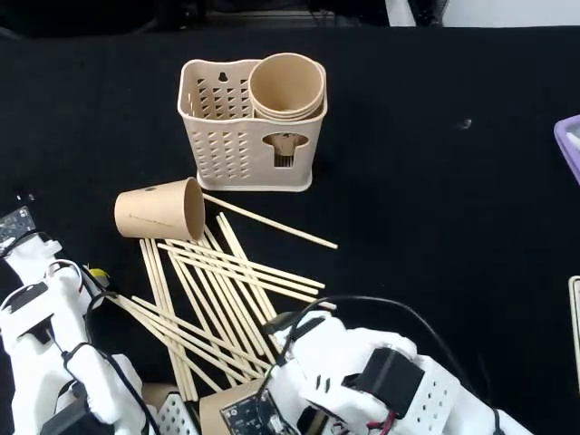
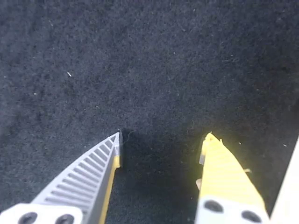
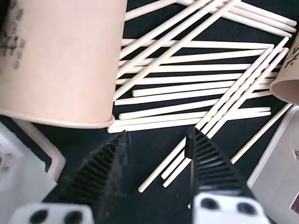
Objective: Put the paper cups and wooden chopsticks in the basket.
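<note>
Basket [image 1: 227,149]: beige plastic, rounded-rectangular, walls perforated w/ small slots, upright at far-centre of table. Two compartments; the right one holds the stacked cups [image 1: 286,86], tan paper, smooth, mouths up.

Lone cup [image 1: 159,212]: same tan paper, tapered, on its side near the basket's front-left corner, mouth toward the chopsticks [image 1: 217,290].

Chopsticks: pale bare wood, thin round sticks, loosely fanned and crossing on the cloth [image 1: 435,199], which is black w/ a fine felt-like nap. One stick lies apart, diagonal, just in front of the basket.

Left gripper [image 2: 162,137]: jaws apart, nothing between them. One finger grey ribbed, the other yellow; over bare cloth.

Right gripper [image 3: 157,134]: black ribbed fingers, spread, holding nothing, just above the stick ends. Another cup [image 3: 60,60] lies beside them, rim touching a few sticks.
</note>
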Available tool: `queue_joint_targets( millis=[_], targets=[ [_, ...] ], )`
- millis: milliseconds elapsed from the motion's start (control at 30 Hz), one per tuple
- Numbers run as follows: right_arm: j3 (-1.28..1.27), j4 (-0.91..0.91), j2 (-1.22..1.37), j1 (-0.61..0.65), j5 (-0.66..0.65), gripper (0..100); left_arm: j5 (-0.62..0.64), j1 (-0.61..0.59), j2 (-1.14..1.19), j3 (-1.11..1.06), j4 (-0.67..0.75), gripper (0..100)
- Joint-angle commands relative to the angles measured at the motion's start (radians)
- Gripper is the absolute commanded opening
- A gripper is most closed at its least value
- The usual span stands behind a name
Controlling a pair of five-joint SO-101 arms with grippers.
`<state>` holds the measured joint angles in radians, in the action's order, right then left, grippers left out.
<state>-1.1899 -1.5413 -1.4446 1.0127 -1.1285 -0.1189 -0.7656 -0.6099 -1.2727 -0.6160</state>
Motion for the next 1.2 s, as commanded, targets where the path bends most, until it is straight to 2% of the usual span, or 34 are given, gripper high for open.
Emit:
queue_joint_targets(
  millis=[0,100,200,300,533,700,800,900,1033,1167],
  targets=[
    [-0.012,0.026,-0.001,0.012,-0.015,19.8,0.014,0.013,-0.009,0.010,0.015,28],
    [-0.025,0.051,-0.001,0.015,0.044,19.8,0.055,-0.045,-0.009,0.027,0.015,28],
    [-0.070,0.112,-0.001,0.014,0.161,19.7,0.132,-0.104,-0.008,0.042,0.015,28],
    [-0.084,0.143,0.001,0.005,0.278,19.5,0.141,-0.104,-0.008,0.041,0.015,28],
    [-0.035,0.175,0.012,-0.109,0.370,19.4,0.141,-0.104,-0.008,0.041,0.015,28],
    [0.105,0.215,0.185,-0.213,0.440,19.4,0.141,-0.104,-0.008,0.039,0.015,28],
    [0.248,0.167,0.358,-0.224,0.473,19.7,0.141,-0.104,-0.008,0.038,0.015,28],
    [0.341,0.078,0.489,-0.198,0.456,19.8,0.144,-0.104,-0.008,0.038,0.015,28],
    [0.343,0.002,0.513,-0.146,0.285,19.8,0.144,-0.104,-0.008,0.038,0.014,28],
    [0.303,-0.005,0.499,-0.140,0.186,19.8,0.144,-0.104,-0.008,0.038,0.014,28]
  ],
)
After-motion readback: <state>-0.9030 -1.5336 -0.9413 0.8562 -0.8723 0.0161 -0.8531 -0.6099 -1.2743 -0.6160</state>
